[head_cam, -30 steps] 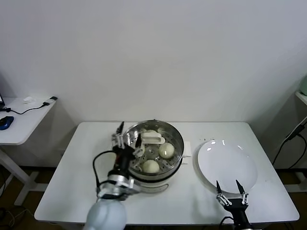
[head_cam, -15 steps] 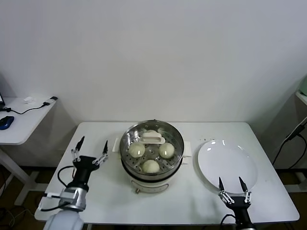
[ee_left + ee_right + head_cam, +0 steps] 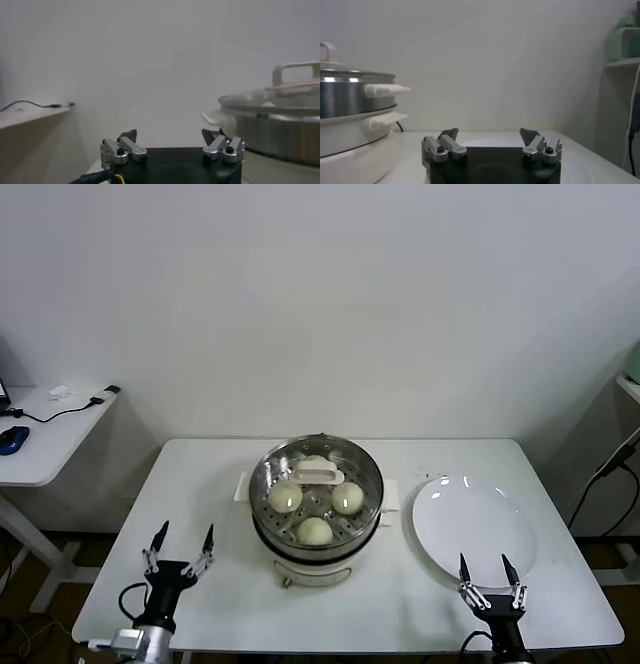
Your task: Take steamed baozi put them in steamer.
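Observation:
The steamer [image 3: 368,480] stands mid-table, a shiny steel pot on a white base. Three baozi lie on its perforated tray: one left [image 3: 285,496], one right [image 3: 347,499], one front [image 3: 314,530]. A fourth pale bun [image 3: 316,463] shows partly behind a white handle [image 3: 318,475]. My left gripper [image 3: 184,536] is open and empty, well above the table's front left, apart from the steamer. The left wrist view shows it [image 3: 170,135] open with the steamer [image 3: 280,130] beside it. My right gripper [image 3: 483,564] is open and empty at the front edge of the plate; it also shows in the right wrist view [image 3: 490,133].
A flat white plate [image 3: 475,529] lies right of the steamer and holds nothing. A small side table [image 3: 40,439] with a mouse and cables stands far left. A white wall runs behind the table.
My left gripper has drawn back from the steamer's left rim to the table's front left, open. A baozi now lies at the tray's left. The right gripper has hardly moved.

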`<state>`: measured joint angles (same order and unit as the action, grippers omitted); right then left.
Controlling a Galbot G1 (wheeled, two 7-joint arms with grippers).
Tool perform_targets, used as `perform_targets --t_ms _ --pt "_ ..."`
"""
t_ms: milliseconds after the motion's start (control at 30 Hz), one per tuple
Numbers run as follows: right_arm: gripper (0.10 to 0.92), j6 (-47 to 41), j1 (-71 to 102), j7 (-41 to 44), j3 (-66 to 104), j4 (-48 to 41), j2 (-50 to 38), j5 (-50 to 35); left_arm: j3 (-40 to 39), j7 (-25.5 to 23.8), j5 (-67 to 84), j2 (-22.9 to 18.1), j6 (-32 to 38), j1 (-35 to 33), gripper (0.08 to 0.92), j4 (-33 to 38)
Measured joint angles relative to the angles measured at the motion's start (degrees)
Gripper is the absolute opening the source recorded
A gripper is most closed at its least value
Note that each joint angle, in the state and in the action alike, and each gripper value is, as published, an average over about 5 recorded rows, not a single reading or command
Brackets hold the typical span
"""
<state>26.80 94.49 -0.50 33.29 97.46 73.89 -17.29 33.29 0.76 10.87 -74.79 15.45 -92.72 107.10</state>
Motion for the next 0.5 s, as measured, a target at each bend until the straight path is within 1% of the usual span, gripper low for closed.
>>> perform_targets --t_ms 267,500 --pt "0.823 0.21 0.09 -0.01 0.0 0.13 0.2 -0.02 -0.79 -0.18 0.2 -0.39 3.12 -1.52 0.823 -1.92" --pt "0.823 0.29 0.33 -0.01 0.05 0.28 0.26 -0.02 -1.05 -0.22 0.22 -0.54 4.45 -2.23 0.823 -2.58"
